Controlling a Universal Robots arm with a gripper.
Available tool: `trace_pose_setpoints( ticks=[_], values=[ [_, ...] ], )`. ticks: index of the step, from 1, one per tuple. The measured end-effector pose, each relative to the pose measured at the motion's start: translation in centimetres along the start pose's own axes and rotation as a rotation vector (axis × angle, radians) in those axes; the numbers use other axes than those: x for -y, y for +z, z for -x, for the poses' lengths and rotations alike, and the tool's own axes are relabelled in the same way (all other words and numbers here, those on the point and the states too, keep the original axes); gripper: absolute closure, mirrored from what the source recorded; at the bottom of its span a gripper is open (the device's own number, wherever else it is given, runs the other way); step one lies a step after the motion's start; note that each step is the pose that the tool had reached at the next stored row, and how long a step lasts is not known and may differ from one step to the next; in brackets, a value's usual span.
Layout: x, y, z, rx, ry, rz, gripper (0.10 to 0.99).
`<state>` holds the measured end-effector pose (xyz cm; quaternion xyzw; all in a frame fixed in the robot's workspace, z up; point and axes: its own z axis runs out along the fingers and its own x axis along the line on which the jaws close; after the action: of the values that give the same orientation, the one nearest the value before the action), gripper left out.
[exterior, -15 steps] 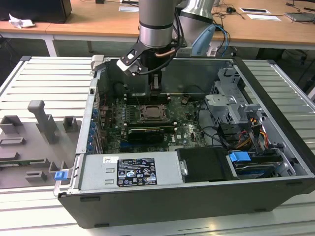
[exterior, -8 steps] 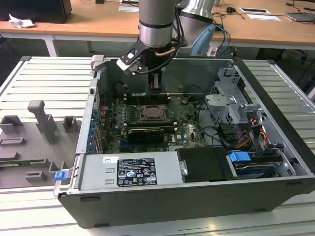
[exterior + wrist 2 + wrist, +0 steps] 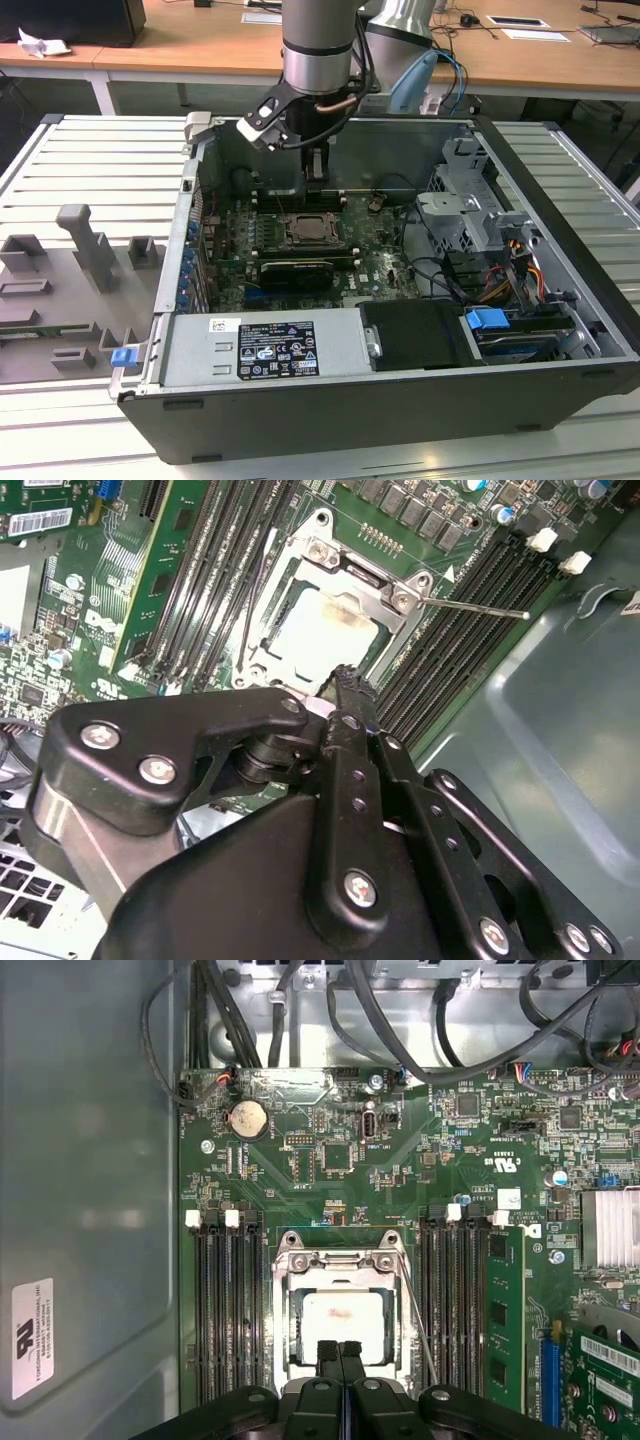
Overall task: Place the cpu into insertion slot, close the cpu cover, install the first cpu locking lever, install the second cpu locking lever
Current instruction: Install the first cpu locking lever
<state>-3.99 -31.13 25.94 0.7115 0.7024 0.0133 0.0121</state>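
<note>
Status check: claw (image 3: 340,1348) pinched shut at the socket

Chip (image 3: 343,1322) lying flat in the socket (image 3: 307,230), pale face peeking through the window of the metal cover (image 3: 293,1310) folded down on top. Same story in both wrist views. Fingers (image 3: 327,1355) pressed tight together, nothing between them, tips hanging right at one edge of the cover, just over the chip's border. Thin wire lever (image 3: 475,606) jutting out sideways across the black memory slots (image 3: 225,1310) beside the socket. From the exterior view: arm (image 3: 318,50) pointing straight down into the open computer case (image 3: 300,430), claw just above the green board (image 3: 300,1160), well inside the walls.
</note>
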Motion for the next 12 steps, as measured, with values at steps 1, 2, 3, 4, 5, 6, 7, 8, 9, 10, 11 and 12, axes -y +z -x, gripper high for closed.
trace_pose_setpoints(
  ticks=[1, 2, 3, 4, 5, 6, 7, 8, 9, 10, 11, 12],
  values=[
    [0.00, -0.07, 0.00, -0.0002, 0.000, 0.000, 0.980],
    [-0.01, -0.12, 0.00, -0.0002, 0.000, 0.000, 0.980],
    [-0.01, -0.19, 0.00, -0.0002, 0.000, 0.000, 0.980],
    [-0.01, -0.29, 0.00, -0.0002, 0.000, 0.000, 0.980],
    [-0.02, -0.42, 0.00, -0.0002, 0.000, 0.000, 0.980],
    [-0.02, -0.54, 0.00, -0.0002, 0.000, 0.000, 0.980],
    [-0.02, -0.62, 0.00, -0.0002, 0.000, 0.000, 0.980],
    [-0.03, -0.70, 0.00, -0.0002, 0.000, 0.000, 0.980],
    [-0.03, -0.79, 0.00, -0.0001, 0.000, 0.000, 0.980],
    [-0.03, -0.87, 0.00, -0.0002, 0.000, 0.000, 0.980],
    [-0.04, -1.01, -0.01, -0.0002, 0.000, 0.000, 0.980],
    [-0.05, -1.17, -0.01, -0.0002, 0.000, 0.000, 0.980]
  ],
)
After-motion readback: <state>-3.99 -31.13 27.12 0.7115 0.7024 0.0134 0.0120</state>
